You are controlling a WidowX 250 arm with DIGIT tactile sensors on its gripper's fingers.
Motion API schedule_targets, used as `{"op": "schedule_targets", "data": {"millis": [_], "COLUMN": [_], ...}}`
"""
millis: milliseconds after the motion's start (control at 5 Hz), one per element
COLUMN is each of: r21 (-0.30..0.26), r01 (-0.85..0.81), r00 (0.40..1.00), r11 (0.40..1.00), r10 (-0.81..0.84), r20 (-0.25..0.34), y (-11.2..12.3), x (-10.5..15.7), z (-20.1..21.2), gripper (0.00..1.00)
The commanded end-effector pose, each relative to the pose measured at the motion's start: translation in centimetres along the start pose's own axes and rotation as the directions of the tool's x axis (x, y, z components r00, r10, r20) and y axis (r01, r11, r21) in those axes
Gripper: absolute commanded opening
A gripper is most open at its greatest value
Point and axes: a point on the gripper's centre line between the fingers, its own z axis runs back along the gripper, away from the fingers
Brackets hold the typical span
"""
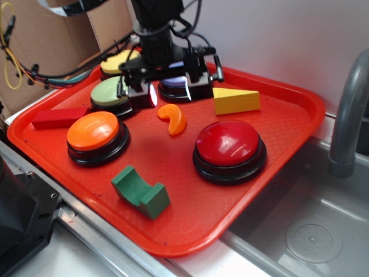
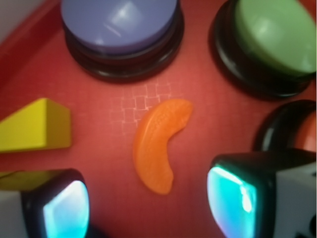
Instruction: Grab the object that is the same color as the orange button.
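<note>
Gripper (image 2: 148, 208) hangs with fingers spread apart over the orange segment (image 2: 158, 144), near the orange button (image 1: 97, 136) on the tray (image 1: 277, 167).

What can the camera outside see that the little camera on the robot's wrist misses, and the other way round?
Only the exterior view shows the big red domed button, the green notched block, the red rectangular block, the yellow button and the grey tap.

Only the wrist view shows the fine ribbed texture on the small orange crescent piece.

Both show that crescent, the yellow wedge, the purple button, the green button and the red plastic tray.
</note>
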Motion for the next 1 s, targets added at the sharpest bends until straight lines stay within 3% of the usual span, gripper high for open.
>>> {"op": "schedule_targets", "data": {"millis": [0, 600, 800], "r21": [0.004, -0.010, -0.008], "r01": [-0.032, 0.010, 0.012], "r00": [0.999, 0.997, 0.996], "r11": [0.999, 1.000, 1.000], "r10": [0.032, -0.011, -0.013], "r20": [0.004, -0.082, -0.087], "y": [0.2, 0.3, 0.2], "x": [1.8, -0.3, -0.1], "z": [-2.3, -3.7, -4.0], "gripper": [1.00, 1.00, 0.54]}}
